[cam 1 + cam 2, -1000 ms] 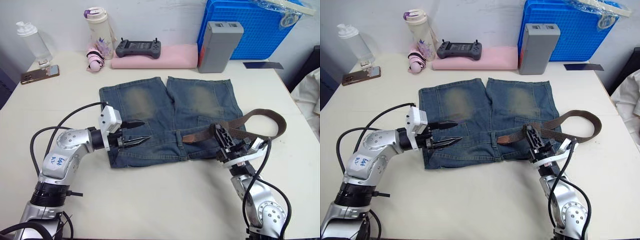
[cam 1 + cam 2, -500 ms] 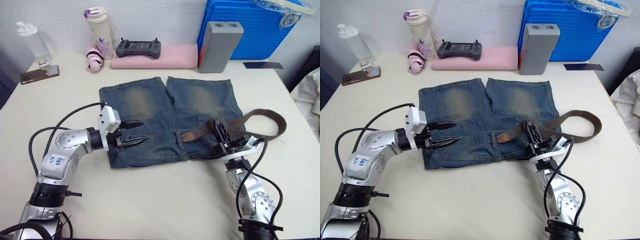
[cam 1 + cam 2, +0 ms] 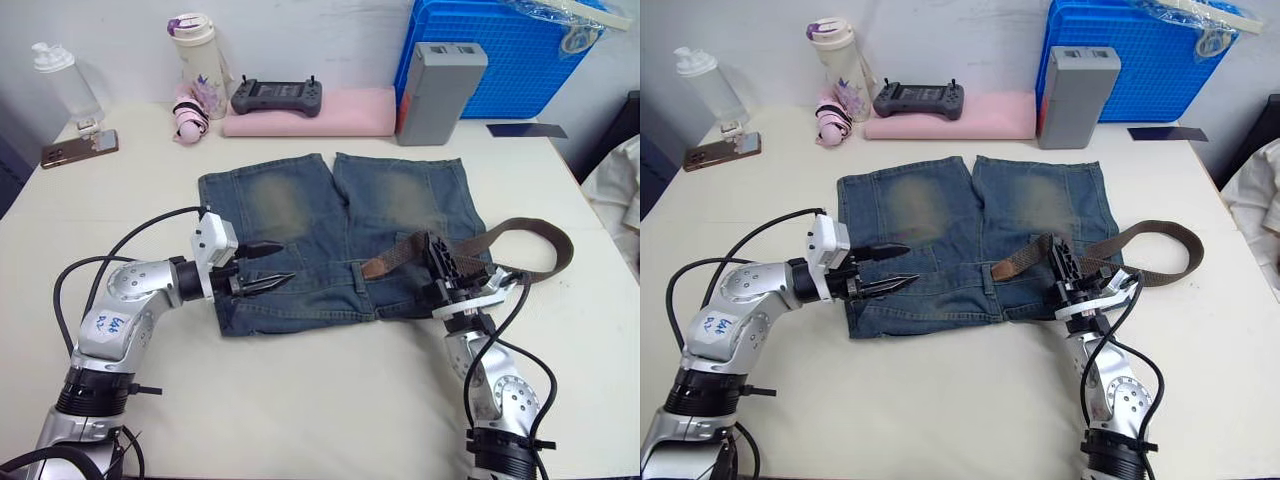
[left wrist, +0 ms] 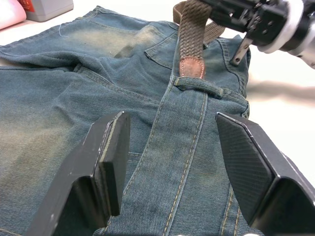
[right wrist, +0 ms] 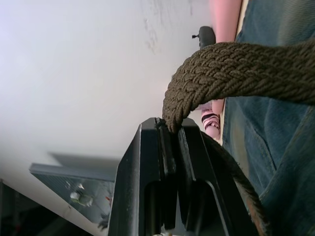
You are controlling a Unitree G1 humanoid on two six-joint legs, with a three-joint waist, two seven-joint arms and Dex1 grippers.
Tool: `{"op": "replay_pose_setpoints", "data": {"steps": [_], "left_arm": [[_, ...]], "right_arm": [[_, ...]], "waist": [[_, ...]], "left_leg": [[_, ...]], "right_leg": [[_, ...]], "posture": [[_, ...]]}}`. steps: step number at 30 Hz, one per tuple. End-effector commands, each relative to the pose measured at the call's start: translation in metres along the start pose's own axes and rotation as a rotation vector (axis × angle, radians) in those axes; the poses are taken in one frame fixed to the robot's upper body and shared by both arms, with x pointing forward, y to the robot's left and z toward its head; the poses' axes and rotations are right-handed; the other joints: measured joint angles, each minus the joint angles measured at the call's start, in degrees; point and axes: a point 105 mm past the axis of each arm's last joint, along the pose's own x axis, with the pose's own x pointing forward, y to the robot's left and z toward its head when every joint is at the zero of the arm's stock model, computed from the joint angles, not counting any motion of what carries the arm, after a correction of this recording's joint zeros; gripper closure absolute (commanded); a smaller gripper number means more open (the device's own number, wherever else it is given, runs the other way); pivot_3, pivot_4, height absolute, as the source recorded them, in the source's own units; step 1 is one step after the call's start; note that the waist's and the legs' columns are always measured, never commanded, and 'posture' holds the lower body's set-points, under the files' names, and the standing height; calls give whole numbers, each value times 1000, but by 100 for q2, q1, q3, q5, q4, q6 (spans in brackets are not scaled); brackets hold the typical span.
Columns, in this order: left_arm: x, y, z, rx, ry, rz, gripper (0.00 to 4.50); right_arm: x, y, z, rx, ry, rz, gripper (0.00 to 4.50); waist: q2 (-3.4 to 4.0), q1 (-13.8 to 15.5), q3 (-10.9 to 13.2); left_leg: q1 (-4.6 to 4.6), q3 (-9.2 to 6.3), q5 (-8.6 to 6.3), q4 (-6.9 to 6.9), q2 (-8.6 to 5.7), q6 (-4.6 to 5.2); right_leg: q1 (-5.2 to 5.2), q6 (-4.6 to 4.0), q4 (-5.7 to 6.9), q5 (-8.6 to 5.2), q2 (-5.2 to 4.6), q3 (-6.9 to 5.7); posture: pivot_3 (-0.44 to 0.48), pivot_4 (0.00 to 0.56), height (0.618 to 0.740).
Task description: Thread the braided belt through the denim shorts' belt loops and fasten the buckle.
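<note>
The denim shorts (image 3: pixel 300 215) lie flat on the table, waistband toward me. The braided belt (image 3: pixel 540 240) curves in a loop off their right side. My right gripper (image 3: pixel 440 262) is shut on the belt a short way behind its brown leather tip (image 4: pixel 191 66); the strap (image 5: pixel 236 69) sits pinched between the fingers (image 5: pixel 167 147). That tip lies on the waistband right at a belt loop (image 4: pixel 199 86); whether it has entered the loop I cannot tell. My left gripper (image 3: pixel 288 261) hovers open over the waistband's left part, fingers (image 4: pixel 110 162) apart. The buckle is out of view.
Along the table's back edge stand a clear bottle (image 3: pixel 65 80), a phone (image 3: pixel 80 148), a tumbler (image 3: pixel 198 65), a controller (image 3: pixel 277 97) on a pink cloth, a grey box (image 3: pixel 438 90) and a blue crate (image 3: pixel 500 50). Bare tabletop (image 3: pixel 320 400) lies in front of the shorts.
My right gripper has shifted slightly left with the belt, bringing the leather tip toward the middle of the waistband. The left gripper has barely moved.
</note>
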Motion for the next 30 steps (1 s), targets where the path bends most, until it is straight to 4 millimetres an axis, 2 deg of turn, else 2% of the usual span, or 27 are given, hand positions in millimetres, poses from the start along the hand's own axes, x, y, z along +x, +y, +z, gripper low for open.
{"op": "replay_pose_setpoints", "data": {"steps": [1,5,9,13,15,19,24,30], "left_arm": [[-4,-1,6,36,-9,5,1463],[-5,-2,6,36,-6,3,1463],[-4,-3,5,36,-2,-1,1463],[-4,-4,4,35,-1,-5,1463],[-4,-4,4,35,-1,-7,1463],[-4,-4,4,34,0,-8,1463],[-4,-4,4,33,1,-6,1463],[-5,-4,4,32,4,-5,1463]], "right_arm": [[2,13,-31,-52,105,17,4500],[-1,7,-43,-50,120,-24,4500],[-3,-7,-37,-27,69,-88,4500],[-12,-28,-6,-55,-41,-208,4500],[-15,-30,9,-71,-82,-224,4500],[-17,-30,23,-105,-106,-255,4500],[-17,-16,15,-54,-51,-211,4500],[-19,-10,3,71,-32,-200,4500]], "waist": [[1,-9,0],[1,-9,0],[1,-10,-1],[1,-2,-1],[1,-1,-1],[1,0,-1],[1,22,-1],[1,-10,-1]], "left_leg": [[0,0,0,-3,0,0],[1,2,3,-9,0,-5],[1,2,3,-10,-1,-5],[3,1,3,-11,-1,-5],[3,1,3,-11,-2,-5],[4,2,4,-12,-2,-6],[4,1,4,-10,-4,-5],[4,1,5,-18,-4,-5]], "right_leg": [[-2,0,0,0,0,1],[-3,0,-1,0,0,2],[-4,0,-1,0,0,2],[-2,0,-1,0,0,2],[-2,0,-2,0,0,2],[-1,0,-2,0,0,3],[2,0,-2,0,-4,3],[-1,0,-3,0,-4,3]], "posture": [[0,150,725],[0,150,725],[0,150,725],[0,150,725],[0,150,725],[0,150,725],[0,150,725],[0,150,725]]}}
